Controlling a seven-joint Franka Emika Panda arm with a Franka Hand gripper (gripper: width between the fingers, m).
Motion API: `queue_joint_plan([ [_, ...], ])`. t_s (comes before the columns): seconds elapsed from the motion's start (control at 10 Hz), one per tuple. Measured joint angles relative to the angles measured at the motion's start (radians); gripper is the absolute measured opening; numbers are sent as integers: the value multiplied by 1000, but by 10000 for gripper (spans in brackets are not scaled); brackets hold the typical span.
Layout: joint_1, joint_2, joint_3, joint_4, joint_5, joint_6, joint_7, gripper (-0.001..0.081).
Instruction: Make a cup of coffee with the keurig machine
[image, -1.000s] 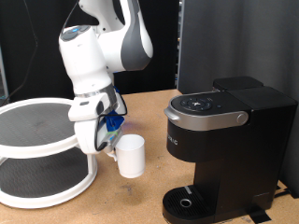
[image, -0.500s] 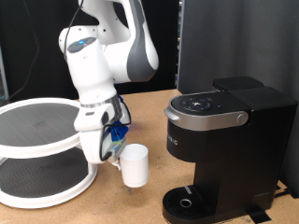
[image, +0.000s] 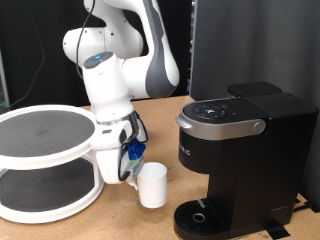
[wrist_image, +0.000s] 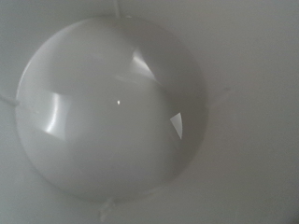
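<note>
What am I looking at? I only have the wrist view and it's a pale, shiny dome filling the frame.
Observer: That is the white cup seen very close; in the exterior view the cup hangs at the pincer, at the arm's lower end.
Operator: Where is the keurig machine from there?
Observer: The keurig machine stands to the exterior view's right of the cup, lid down.
Operator: Is the cup on the drip tray?
Observer: No. The round drip tray sits lower and further to the exterior view's right, with nothing on it.
Operator: Anything on the other side?
Observer: A white two-tier round rack stands at the exterior view's left.
</note>
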Motion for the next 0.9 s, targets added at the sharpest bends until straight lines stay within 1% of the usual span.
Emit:
queue_joint_plan([
  [0.1,0,10,12,7,24,4,-12,70],
  [0.3,0,18,28,16,42,5,-15,70],
  [0.7,0,25,45,21,42,26,-4,70],
  [0.9,0,46,53,35,42,38,1,70],
])
